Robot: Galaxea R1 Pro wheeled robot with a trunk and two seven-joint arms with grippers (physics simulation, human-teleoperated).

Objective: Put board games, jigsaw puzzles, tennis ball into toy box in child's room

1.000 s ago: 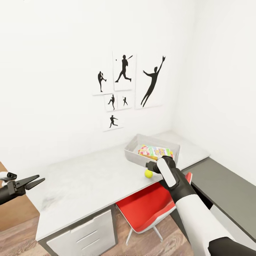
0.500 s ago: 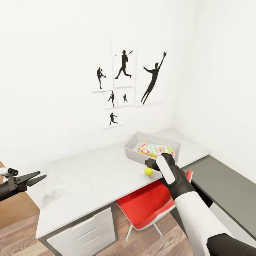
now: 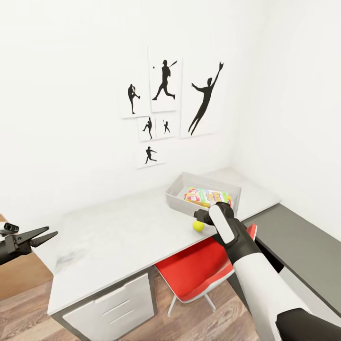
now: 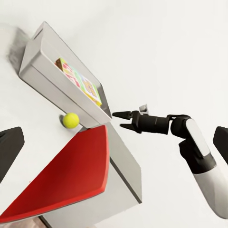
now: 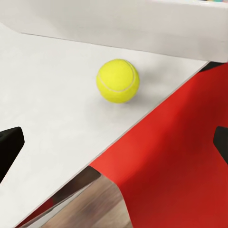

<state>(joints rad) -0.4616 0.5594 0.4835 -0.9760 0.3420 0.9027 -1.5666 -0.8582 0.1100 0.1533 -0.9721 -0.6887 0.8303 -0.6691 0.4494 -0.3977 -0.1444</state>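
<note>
The tennis ball (image 3: 198, 226) (image 5: 118, 80) (image 4: 71, 120) rests on the pale table (image 3: 118, 237), near its front edge and just outside the toy box's near wall. The grey toy box (image 3: 180, 201) (image 4: 52, 80) holds colourful flat printed toys (image 3: 207, 196) (image 4: 80, 84). My right gripper (image 3: 199, 219) (image 4: 119, 119) (image 5: 116, 145) is open just short of the ball, nothing between its fingers. Open and empty too, my left gripper (image 3: 45, 235) (image 4: 115, 147) hangs off the table's left end. The bed is out of view.
A red chair (image 3: 199, 274) is tucked under the table below the ball. A lower dark-grey cabinet (image 3: 298, 246) adjoins the table on the right. White drawers (image 3: 113, 303) sit under the left end. Athlete silhouettes (image 3: 163, 104) hang on the wall behind.
The whole picture has shifted slightly, so the camera moved. The ball stays beside the toy box and my right gripper keeps its place next to it. Both grippers remain open.
</note>
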